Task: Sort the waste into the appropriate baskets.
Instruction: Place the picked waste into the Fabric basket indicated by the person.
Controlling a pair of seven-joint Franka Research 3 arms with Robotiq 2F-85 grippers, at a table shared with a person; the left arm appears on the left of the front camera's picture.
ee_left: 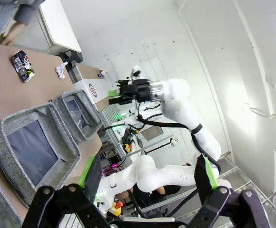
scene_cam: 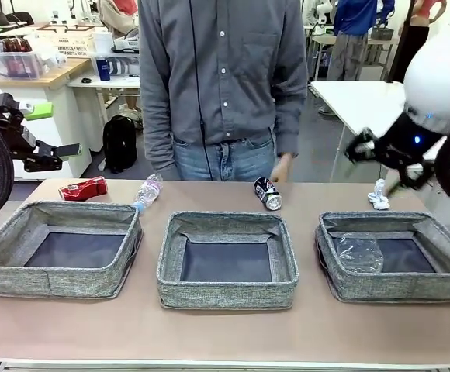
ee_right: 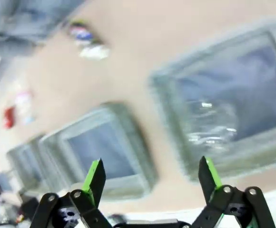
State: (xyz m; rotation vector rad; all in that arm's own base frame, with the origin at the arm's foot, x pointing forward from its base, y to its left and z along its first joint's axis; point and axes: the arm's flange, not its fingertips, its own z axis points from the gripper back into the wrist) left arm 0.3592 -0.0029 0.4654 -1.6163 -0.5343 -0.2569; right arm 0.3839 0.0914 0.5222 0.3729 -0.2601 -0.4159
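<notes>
Front view: tan table (scene_cam: 225, 333) with three grey woven baskets in a row. Middle basket (scene_cam: 226, 294) taken as reference. A person (scene_cam: 225, 77) in a grey shirt and jeans stands at the far edge behind it. Room beyond: benches, shelves with boxes, a white side table (scene_cam: 365, 101) off to the right.

Waste on the table, all beyond the middle basket:
- dark printed can (scene_cam: 268, 194), on its side, past the far right corner
- clear blue-capped bottle (scene_cam: 147, 191), lying past the far left corner
- crushed red can (scene_cam: 84, 188), farther left than the bottle
- white paper wad (scene_cam: 379, 195), well off to the right

Left wrist view adds white wall panels and my right arm (ee_left: 185, 114) seen from the side, held high above the table. My left gripper (ee_left: 147, 164): jaws spread wide, nothing between the green pads.

Right wrist view, blurred, looks down on the baskets from above. My right gripper (ee_right: 151, 166): jaws released wide, nothing held.

Containers:
- right basket (scene_cam: 396, 291), right of the middle basket: crumpled clear plastic (scene_cam: 358, 252) lies on its bottom, on the side toward the middle basket
- middle basket: dark flat bottom in full view
- left basket (scene_cam: 54, 275), left of the middle basket: same
</notes>
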